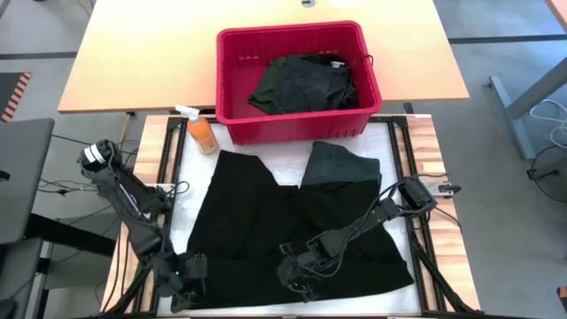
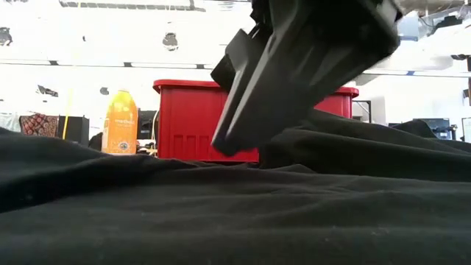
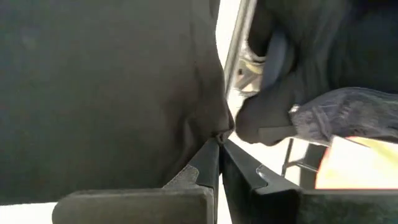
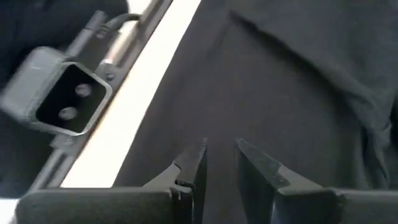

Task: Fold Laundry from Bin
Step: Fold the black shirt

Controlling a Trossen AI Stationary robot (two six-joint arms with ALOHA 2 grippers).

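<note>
laundry lay in two places. a black garment (image 1: 266,221) was spread flat over the white work surface (image 1: 288,164) in front of the bin (image 1: 297,75), with a dark green garment (image 1: 341,164) lying partly on its far right part, just beside the bin's near wall. more dark cloth (image 1: 301,81) sat crumpled inside the red bin, which stood on the far side of the work surface against the wooden table (image 1: 142,53). an orange spray bottle (image 1: 200,131) stood just beside the bin's near left corner.

the left gripper (image 1: 188,282) was at the near left corner of the black garment; in the left wrist view its fingers (image 3: 208,165) were pressed together, pinching the cloth's edge between their tips. the right gripper (image 1: 297,276) was low over the near middle of the same garment, its fingers (image 4: 193,165) standing a little apart with dark cloth beneath them; whether any cloth was caught between them could not be told. in the low view a dark finger (image 2: 294,66) came down from above to the black cloth, with the bin and bottle behind.
</note>
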